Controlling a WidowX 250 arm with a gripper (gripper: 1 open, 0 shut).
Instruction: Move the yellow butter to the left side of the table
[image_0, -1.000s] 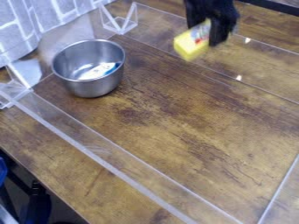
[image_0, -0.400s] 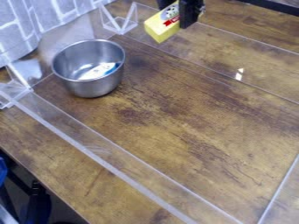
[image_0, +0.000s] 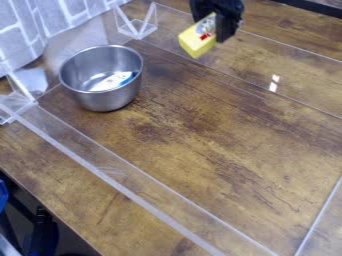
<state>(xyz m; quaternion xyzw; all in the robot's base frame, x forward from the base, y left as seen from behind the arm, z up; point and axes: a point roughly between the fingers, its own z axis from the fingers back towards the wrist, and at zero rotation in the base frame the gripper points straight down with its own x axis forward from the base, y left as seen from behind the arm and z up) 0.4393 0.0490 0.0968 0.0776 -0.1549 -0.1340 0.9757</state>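
Yellow butter (image_0: 197, 42) near table's (image_0: 201, 140) far edge

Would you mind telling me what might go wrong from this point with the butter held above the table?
1. The gripper holds the yellow butter only by its upper part, tilted, so it might slip and drop onto the table.
2. The steel bowl sits to the picture's left; a low sweep that way could knock it.

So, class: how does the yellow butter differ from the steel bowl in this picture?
The yellow butter is a small, bright yellow block; the steel bowl is larger, round and shiny grey. The butter is tilted and held by the gripper, while the bowl stands upright on the table. Both are towards the far end of the table.
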